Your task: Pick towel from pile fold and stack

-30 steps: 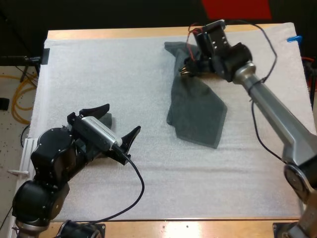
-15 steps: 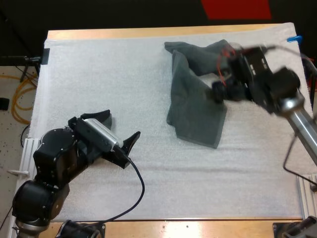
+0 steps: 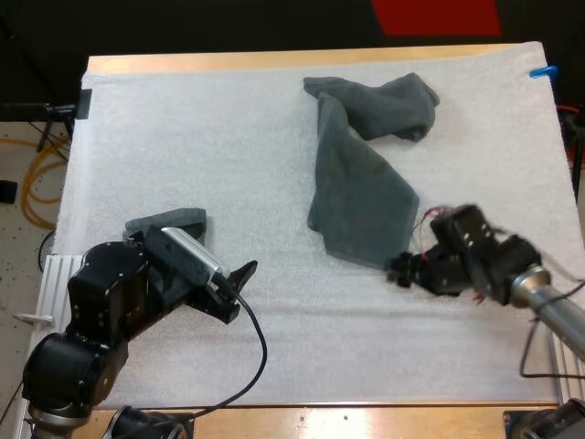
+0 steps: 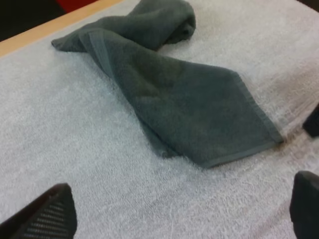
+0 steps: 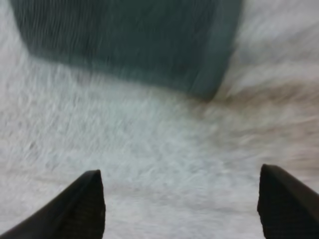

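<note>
Just ahead of my right jaws lies the loosely spread towel (image 3: 359, 197); right and left jaws stand apart, empty. Folding and stacking look undone.

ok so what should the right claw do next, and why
Probably ease the right claw forward and down onto the near corner of the towel, then close. Its fingers stand apart over the bare mat, and that corner lies flat just ahead of them with nothing holding it. The towel is half spread with its far end bunched, so a corner grip looks like a fair start for folding.
</note>
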Available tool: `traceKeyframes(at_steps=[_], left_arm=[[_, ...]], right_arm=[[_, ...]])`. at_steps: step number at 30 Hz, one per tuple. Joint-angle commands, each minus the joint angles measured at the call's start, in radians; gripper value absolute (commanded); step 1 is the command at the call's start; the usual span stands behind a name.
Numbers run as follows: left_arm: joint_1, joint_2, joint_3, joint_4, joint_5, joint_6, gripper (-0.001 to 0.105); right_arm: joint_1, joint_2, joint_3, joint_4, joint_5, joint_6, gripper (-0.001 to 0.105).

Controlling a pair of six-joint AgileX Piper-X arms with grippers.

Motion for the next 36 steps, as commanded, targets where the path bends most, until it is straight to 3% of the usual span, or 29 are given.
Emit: traceKeyframes(at_steps=[1,9,11,15,19,21,26,31,34,36], left_arm=[[-0.003,-0.002,-0.006,0.000,0.008,0.000,0.083],[-0.003,-0.002,-0.006,0.000,0.008,0.000,0.083],[-0.003,-0.002,-0.006,0.000,0.008,0.000,0.083],[-0.003,-0.002,-0.006,0.000,0.008,0.000,0.083],[-0.003,-0.002,-0.006,0.000,0.008,0.000,0.083],[-0.003,-0.002,-0.006,0.000,0.008,0.000,0.083],[-0.003,-0.002,-0.006,0.000,0.008,0.000,0.083],[-0.003,-0.002,-0.006,0.000,0.013,0.000,0.083],[-0.010,0.014,-0.006,0.000,0.080,-0.002,0.083],[-0.040,0.049,-0.006,0.000,0.099,-0.024,0.083]], right_arm=[[-0.006,0.016,0.024,-0.124,-0.055,0.042,0.063],[-0.006,0.158,0.056,-0.341,-0.048,0.163,0.063],[-0.006,0.193,0.056,-0.355,-0.047,0.221,0.063],[-0.006,0.221,0.056,-0.354,-0.044,0.225,0.063],[-0.006,0.221,0.056,-0.353,0.034,0.225,0.061],[-0.006,0.221,0.056,-0.353,0.055,0.225,0.051],[-0.006,0.221,0.056,-0.350,0.112,0.208,0.004],[-0.006,0.198,0.056,-0.287,0.176,0.099,0.000],[-0.006,0.143,0.056,-0.165,0.289,0.008,0.000],[-0.006,0.087,0.056,-0.047,0.425,-0.066,0.000]])
